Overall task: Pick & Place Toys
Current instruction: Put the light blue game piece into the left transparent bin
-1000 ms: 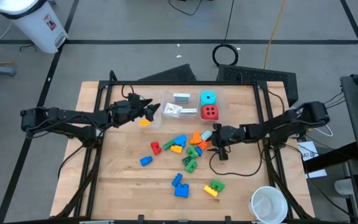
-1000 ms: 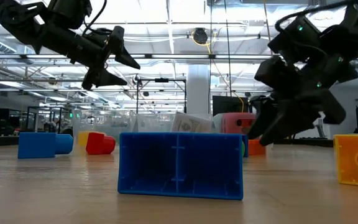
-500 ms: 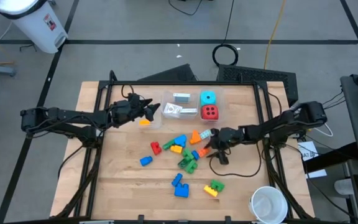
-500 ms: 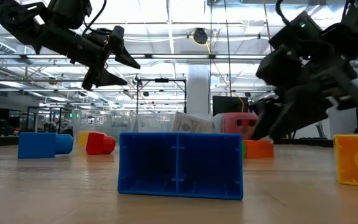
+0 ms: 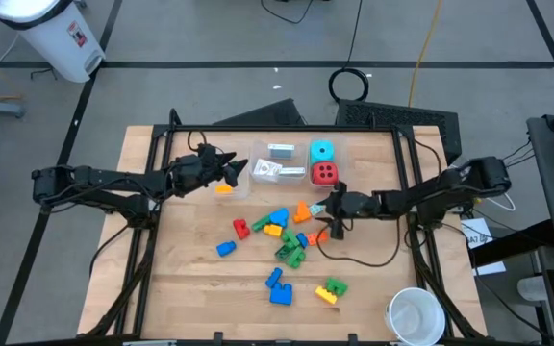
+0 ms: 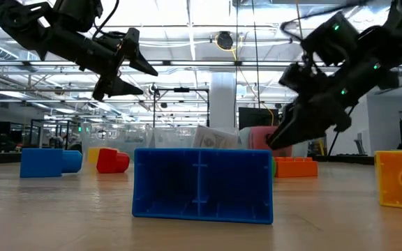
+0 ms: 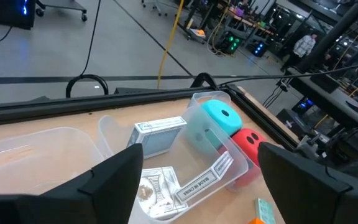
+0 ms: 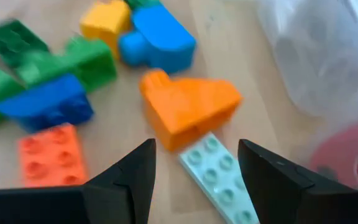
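Loose bricks [image 5: 282, 231] in blue, green, red, orange and yellow lie mid-table. My right gripper [image 5: 327, 210] hovers open at the pile's right end. Its fingers stand on either side of a flat teal plate [image 8: 219, 177] without touching it, just short of an orange wedge brick [image 8: 191, 109]. An orange flat brick [image 6: 295, 167] lies on the table below it. My left gripper [image 5: 237, 171] hangs open and empty above the clear bins. A cyan die [image 7: 221, 115], a red die [image 7: 248, 140] and cards [image 7: 157, 135] lie in those bins.
Clear bins [image 5: 291, 161] stand at the far middle of the table. A yellow brick [image 5: 223, 189] lies below my left gripper. Blue [image 5: 277, 284] and yellow-green [image 5: 332, 288] bricks lie nearer the front edge, and a white cup [image 5: 416, 315] stands at the near right corner.
My right gripper dipped toward the near edge, then swung back toward the far side. It rolled and tipped as it went, and its fingertips have risen off the table. The orange flat brick beneath it now shows in full. My left gripper kept still.
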